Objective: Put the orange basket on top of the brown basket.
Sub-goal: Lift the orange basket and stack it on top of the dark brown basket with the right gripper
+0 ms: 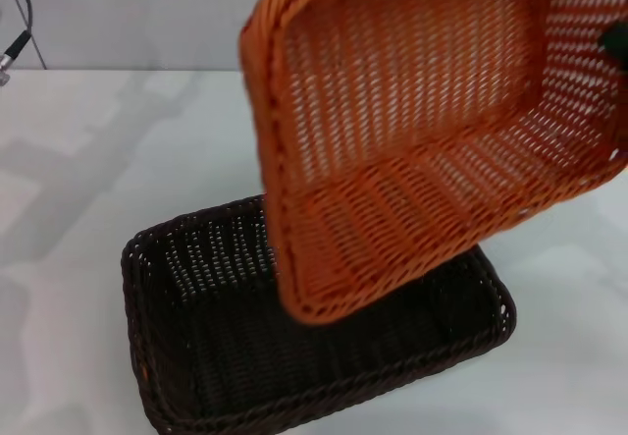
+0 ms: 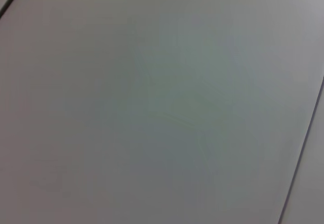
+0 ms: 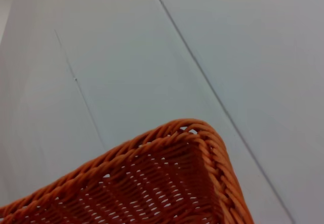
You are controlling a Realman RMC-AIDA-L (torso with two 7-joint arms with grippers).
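The orange basket [image 1: 422, 131] hangs in the air, tilted steeply with its open side facing me, and its lower corner hangs over the brown basket [image 1: 134, 293]. The brown basket stands upright on the white table, partly hidden behind the orange one. Only a dark bit of my right gripper [image 1: 618, 47] shows, at the orange basket's right rim, where it holds the basket. The right wrist view shows one corner of the orange basket [image 3: 167, 183] close up in front of the white wall. My left gripper is out of view; its wrist view shows only bare wall.
The white table [image 1: 78, 160] spreads to the left and behind the baskets. A dark cable and connector [image 1: 12, 47] stand at the far left back edge. Thin seam lines [image 3: 202, 77] cross the wall panels.
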